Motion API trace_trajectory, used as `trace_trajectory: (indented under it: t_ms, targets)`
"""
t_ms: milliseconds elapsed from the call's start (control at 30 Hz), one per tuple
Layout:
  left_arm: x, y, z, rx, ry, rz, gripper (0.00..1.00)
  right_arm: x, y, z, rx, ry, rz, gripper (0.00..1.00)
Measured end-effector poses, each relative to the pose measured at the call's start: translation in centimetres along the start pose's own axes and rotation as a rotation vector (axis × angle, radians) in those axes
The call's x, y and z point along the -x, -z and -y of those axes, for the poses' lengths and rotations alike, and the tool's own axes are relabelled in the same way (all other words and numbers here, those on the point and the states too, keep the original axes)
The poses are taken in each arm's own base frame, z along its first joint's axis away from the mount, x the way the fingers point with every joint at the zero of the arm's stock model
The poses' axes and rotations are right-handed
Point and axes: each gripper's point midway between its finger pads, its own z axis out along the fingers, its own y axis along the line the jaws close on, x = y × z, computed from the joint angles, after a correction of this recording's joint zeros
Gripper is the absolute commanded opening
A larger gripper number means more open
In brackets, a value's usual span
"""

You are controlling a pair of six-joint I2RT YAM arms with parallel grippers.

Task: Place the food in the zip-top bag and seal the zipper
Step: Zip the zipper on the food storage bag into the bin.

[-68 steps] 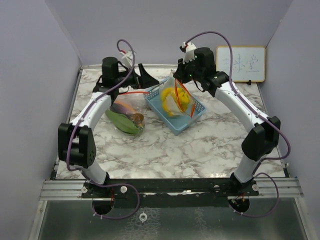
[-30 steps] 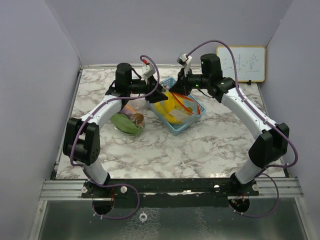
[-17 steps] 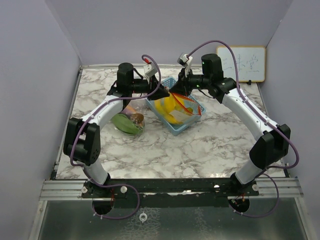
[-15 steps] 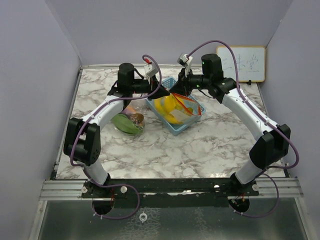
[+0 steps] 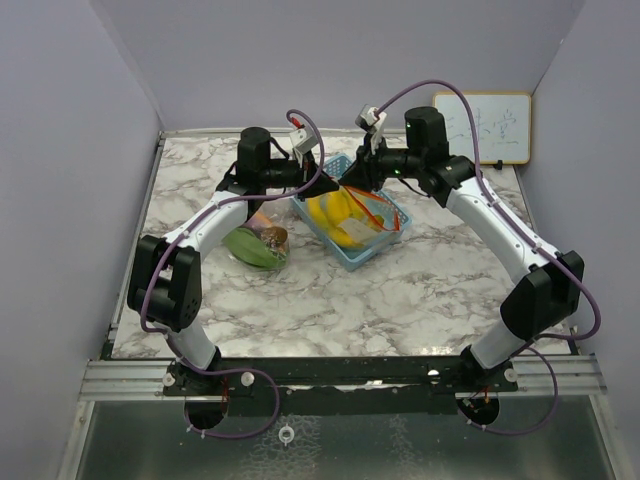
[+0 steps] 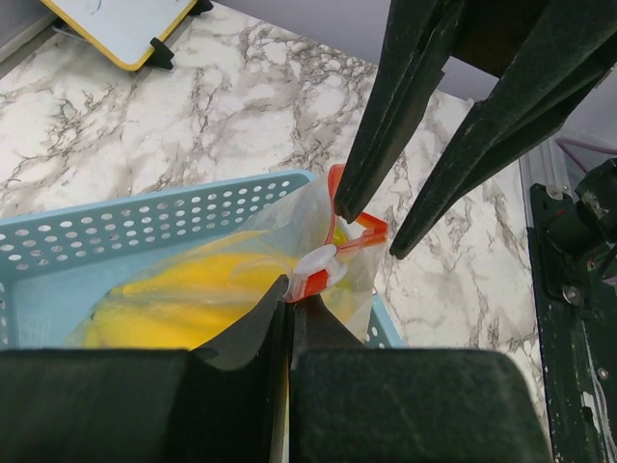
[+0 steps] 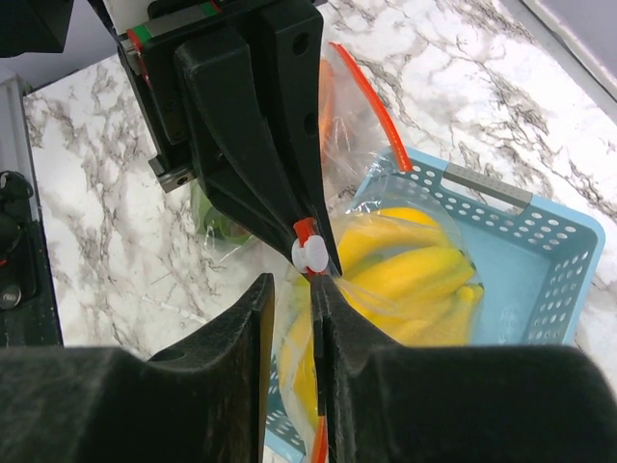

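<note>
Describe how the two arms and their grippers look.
Left arm and right arm: white links, bulky black joints, and a purple cable looping along each. Left gripper and right gripper: two black, tapering fingers each.

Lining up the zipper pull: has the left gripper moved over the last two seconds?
Yes. In the top view the left gripper has shifted right, toward the whiteboard, and now sits over the basket's left rim.
</note>
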Motion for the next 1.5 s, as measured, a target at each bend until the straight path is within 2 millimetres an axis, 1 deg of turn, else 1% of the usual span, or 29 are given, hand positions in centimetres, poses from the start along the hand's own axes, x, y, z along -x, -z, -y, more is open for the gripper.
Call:
trace_trajectory:
  t_ms: [67,133,267,400,467,600,767,800,867,967,1100,1300,1400,1500]
  targets:
    - [0.0,0.0,0.0,0.003,0.004,0.000,0.00,0.0,0.0,-0.1,0.007,0.001,0.001,0.32]
    - [0.0,0.0,-0.1,0.005,0.008,0.000,0.00,0.1,0.0,-0.4,0.021,0.000,0.004,0.35]
    - [0.0,0.0,-0.1,0.007,0.018,0.000,0.00,0.2,-0.1,-0.6,0.039,0.004,0.011,0.36]
    - [0.0,0.0,0.0,0.007,0.026,0.001,0.00,-0.1,-0.7,-0.4,0.054,-0.003,0.011,0.35]
    - [0.0,0.0,0.0,0.007,0.029,0.000,0.00,-0.4,-1.0,-0.3,0.061,-0.010,0.008,0.33]
    - [0.0,0.0,0.0,0.007,0.031,0.000,0.00,-0.9,-1.7,0.1,0.066,-0.026,0.001,0.24]
    - [0.0,0.0,0.0,0.007,0.034,0.000,0.00,-1.3,-2.2,0.5,0.064,-0.041,0.001,0.19]
    - [0.0,0.0,0.0,0.007,0.035,0.000,0.00,-1.3,-2.3,0.5,0.064,-0.044,0.001,0.17]
    - [0.0,0.0,0.0,0.007,0.037,0.000,0.00,-1.2,-2.4,0.6,0.064,-0.047,0.002,0.09]
    - [0.0,0.0,-0.2,0.009,0.040,0.002,0.00,-1.1,-2.4,0.8,0.062,-0.053,0.004,0.04]
    - [-0.2,-0.2,-0.4,0.008,0.048,0.001,0.00,-1.3,-2.5,1.0,0.056,-0.060,0.001,0.02]
    - [0.2,0.1,-0.7,0.018,0.082,0.018,0.00,-1.3,-2.5,1.3,0.040,-0.051,0.003,0.02]
    - [0.4,0.7,-1.3,0.031,0.135,0.061,0.00,-1.7,-2.3,1.8,0.000,-0.035,0.004,0.02]
    - [0.8,2.3,-2.1,0.042,0.198,0.141,0.00,-3.2,-1.7,2.0,-0.060,-0.030,-0.019,0.02]
